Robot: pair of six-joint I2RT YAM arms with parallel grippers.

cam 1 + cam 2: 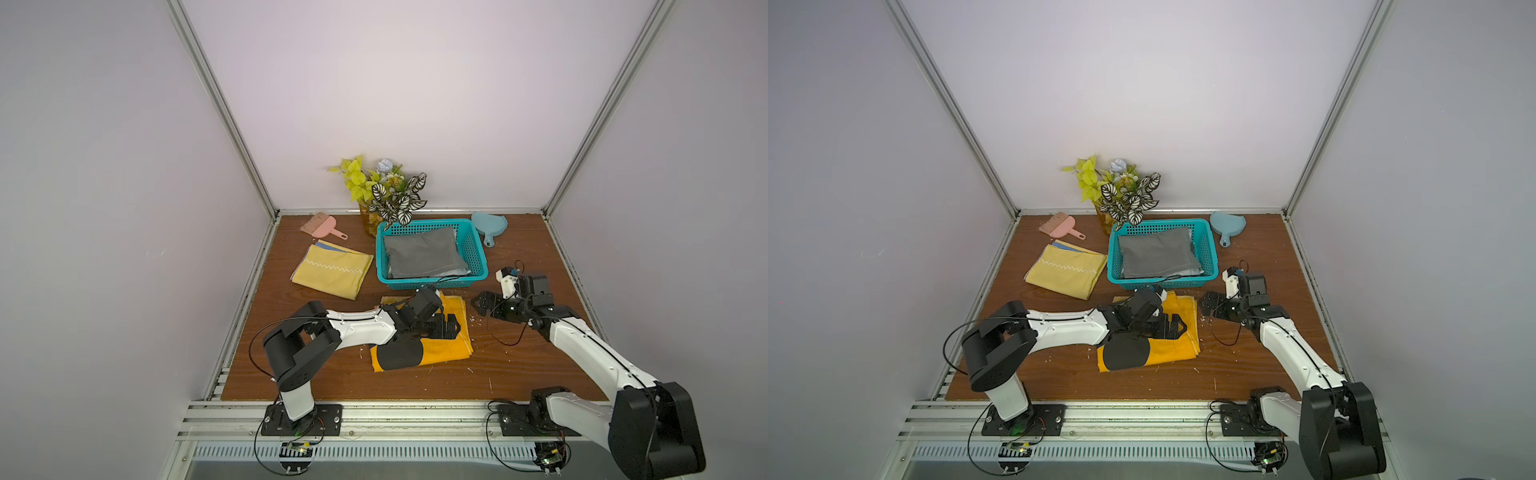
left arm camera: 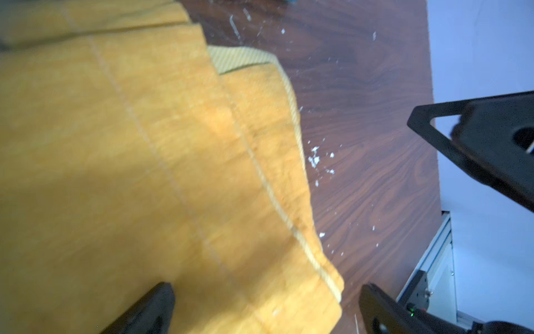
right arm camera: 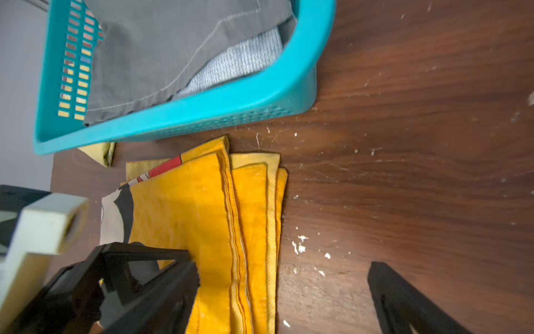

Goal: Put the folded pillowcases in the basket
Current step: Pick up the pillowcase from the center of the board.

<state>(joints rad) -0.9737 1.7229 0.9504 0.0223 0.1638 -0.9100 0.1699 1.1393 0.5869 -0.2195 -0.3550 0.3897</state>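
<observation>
While I look in from the near edge, the left pincer sits low over the folded pillowcase, with its jaws spread wide and gripping nothing. On the left wrist cam one finger is above the orange cloth and the other is above bare counter. I can't tell whether either one touches. The pillowcase lies flat on the counter, orange with a black patch, just on the near side of the basket and not in it.

The right pincer is just beside the pillowcase's right edge, also wide open and empty. White flecks lie on the wood between them.

The teal basket is upright and holds a grey folded cloth on top of a pale woven one. To its left is a yellow cloth with zigzag stitching. Along the back wall are a pink brush, a plant and a blue dustpan.
</observation>
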